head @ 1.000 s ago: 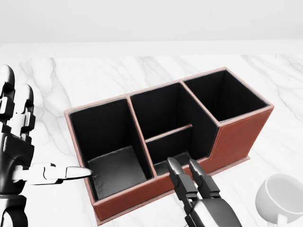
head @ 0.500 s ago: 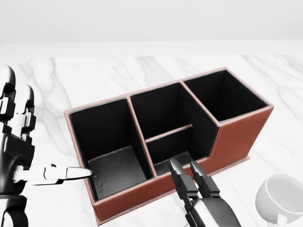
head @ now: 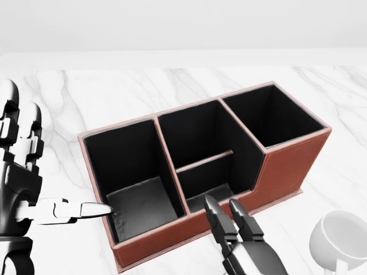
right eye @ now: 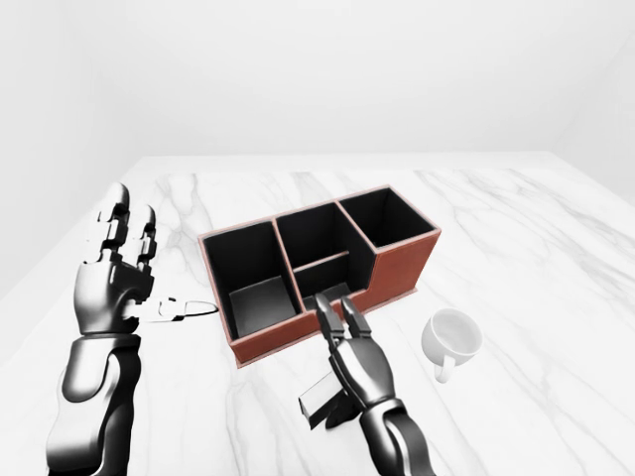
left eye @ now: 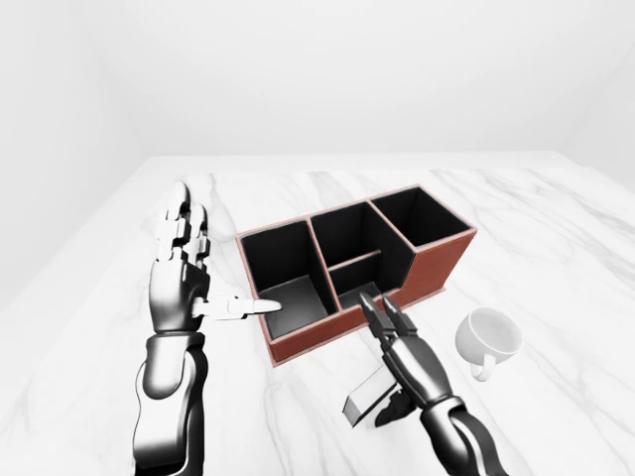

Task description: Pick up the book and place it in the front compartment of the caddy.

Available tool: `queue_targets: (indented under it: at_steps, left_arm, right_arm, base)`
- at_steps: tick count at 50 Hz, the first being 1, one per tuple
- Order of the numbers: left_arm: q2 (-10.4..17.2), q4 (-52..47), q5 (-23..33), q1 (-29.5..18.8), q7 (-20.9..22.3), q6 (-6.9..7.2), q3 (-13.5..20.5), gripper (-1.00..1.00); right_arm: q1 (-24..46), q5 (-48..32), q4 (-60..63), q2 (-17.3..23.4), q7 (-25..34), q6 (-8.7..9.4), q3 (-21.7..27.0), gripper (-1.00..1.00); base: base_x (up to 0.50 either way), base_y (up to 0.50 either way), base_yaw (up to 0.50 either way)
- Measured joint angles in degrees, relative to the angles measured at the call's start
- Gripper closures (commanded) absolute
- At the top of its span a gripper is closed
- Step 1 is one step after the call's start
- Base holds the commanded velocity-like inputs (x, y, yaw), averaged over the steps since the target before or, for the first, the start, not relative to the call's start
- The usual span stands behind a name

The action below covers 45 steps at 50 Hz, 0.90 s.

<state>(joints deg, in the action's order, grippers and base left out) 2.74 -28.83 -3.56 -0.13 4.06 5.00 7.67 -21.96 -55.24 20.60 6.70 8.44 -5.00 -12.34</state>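
The brown caddy (left eye: 437, 263) with black compartments stands on the white marble table, also in the head view (head: 289, 166). The book (left eye: 362, 397), small and grey, lies on the table below the caddy in the left-eye view, partly under my right hand. My right hand (left eye: 392, 357) hovers over it with fingers stretched straight toward the caddy's lower wall and the thumb beside the book. In the head view only its fingers and the top of the hand show. My left hand (left eye: 213, 273) is open, fingers up, its thumb pointing at the caddy's left wall.
A white mug (left eye: 488, 337) stands on the table to the right of my right hand, below the caddy's right end. The table's left edge (left eye: 89, 248) runs beside my left arm. A pale wall rises beyond the table's top edge.
My right hand has slipped slightly toward the bottom of the head view, away from the caddy. The left hand and the caddy have not moved.
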Motion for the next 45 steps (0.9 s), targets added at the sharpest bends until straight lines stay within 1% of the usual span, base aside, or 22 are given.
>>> queue_targets:
  at_steps: [45]
  left_arm:
    - [0.0, 0.1, 0.0, 0.0, 0.0, 0.0, 0.0, -1.0]
  right_arm:
    - [0.0, -0.8, -3.7, 0.6, -2.6, 0.0, -1.5, -1.0]
  base:
    - [0.0, 0.0, 0.0]
